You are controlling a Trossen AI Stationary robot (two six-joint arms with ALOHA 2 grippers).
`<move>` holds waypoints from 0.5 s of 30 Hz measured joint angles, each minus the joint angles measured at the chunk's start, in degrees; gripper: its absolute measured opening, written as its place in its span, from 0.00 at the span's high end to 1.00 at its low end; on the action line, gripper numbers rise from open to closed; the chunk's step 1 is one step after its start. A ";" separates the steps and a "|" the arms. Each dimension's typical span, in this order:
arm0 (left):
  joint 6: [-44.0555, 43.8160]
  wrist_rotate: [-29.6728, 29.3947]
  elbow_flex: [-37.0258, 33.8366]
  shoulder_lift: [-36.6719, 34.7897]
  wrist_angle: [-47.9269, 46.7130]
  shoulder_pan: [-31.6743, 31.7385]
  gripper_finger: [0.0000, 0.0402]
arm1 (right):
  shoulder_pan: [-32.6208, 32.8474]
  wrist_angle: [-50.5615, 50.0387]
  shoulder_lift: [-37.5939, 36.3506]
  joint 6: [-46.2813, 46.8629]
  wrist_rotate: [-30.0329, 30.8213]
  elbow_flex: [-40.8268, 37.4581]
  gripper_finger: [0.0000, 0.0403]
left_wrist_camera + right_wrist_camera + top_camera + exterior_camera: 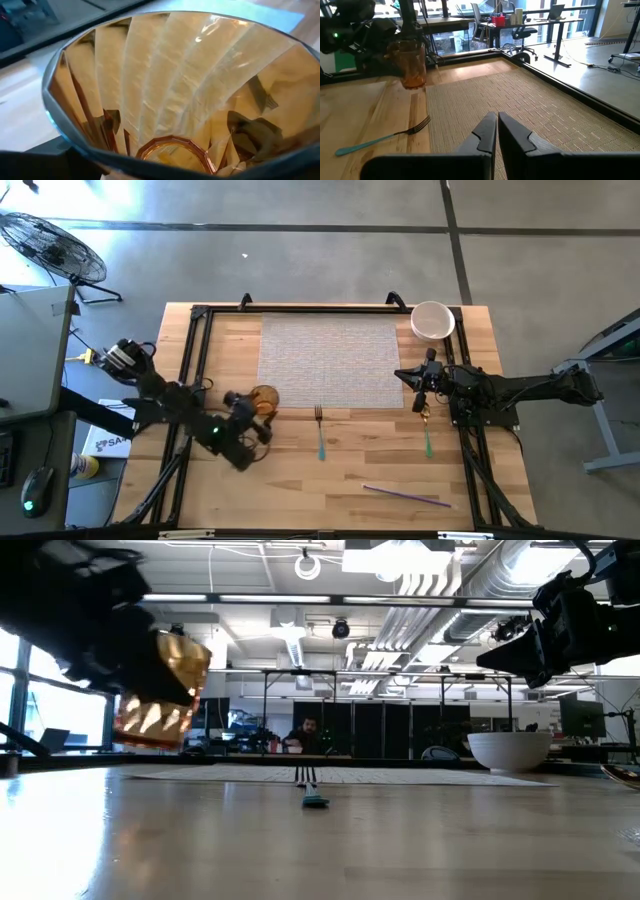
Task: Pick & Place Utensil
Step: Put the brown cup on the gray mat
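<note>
My left gripper [248, 423] is shut on an amber ribbed glass [264, 399], which hangs in the air over the table's left half, beside the woven placemat's [330, 360] near-left corner. The low view shows the glass [160, 690] tilted and off the wood. A teal-handled fork [320, 432] lies flat on the table just near of the mat. My right gripper [496, 131] is shut and empty, over the mat's right edge [418, 385]. A teal-handled spoon [427, 432] lies on the wood just near of it. My left gripper holds the amber glass near its rim [55, 125], coming level from the table's left. The wrist view looks straight into the glass's mouth, and a dark finger [250, 137] shows through its wall. The glass is lifted clear of the table and tilted [160, 690].
A white bowl [433, 320] stands at the table's far right corner. A thin purple stick [405, 495] lies near the near edge. A black frame [200, 315] borders the work area. A person [308, 732] sits in the room beyond the table.
</note>
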 joint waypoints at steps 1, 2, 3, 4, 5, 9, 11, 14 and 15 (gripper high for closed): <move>4.27 1.32 0.15 0.00 3.80 1.59 0.08 | 0.00 0.00 0.01 0.00 0.00 -0.01 0.97; 8.69 2.60 0.19 0.00 7.99 3.33 0.08 | 0.02 0.00 0.00 0.00 0.00 0.02 0.97; 13.25 3.88 0.21 0.00 12.46 5.08 0.08 | 0.00 0.00 -0.02 0.00 0.00 -0.01 0.97; 17.89 5.32 0.21 0.00 16.89 6.82 0.08 | 0.02 0.00 0.00 0.00 0.00 0.00 0.97; 22.38 6.86 0.21 0.00 21.08 8.65 0.08 | 0.01 0.00 -0.01 0.00 0.00 0.00 0.97; 37.58 15.70 0.23 0.00 37.08 16.05 0.08 | 0.02 0.00 -0.01 0.00 0.00 -0.01 0.97; 42.84 20.56 0.25 0.01 43.06 19.82 0.08 | 0.00 0.00 0.01 0.00 0.00 0.00 0.97; 48.40 26.55 0.25 0.93 50.00 25.40 0.08 | 0.02 0.00 -0.02 0.00 0.00 0.00 0.97; 49.95 28.67 0.25 1.32 51.99 27.13 0.08 | 0.00 0.00 -0.01 0.00 0.00 -0.01 0.97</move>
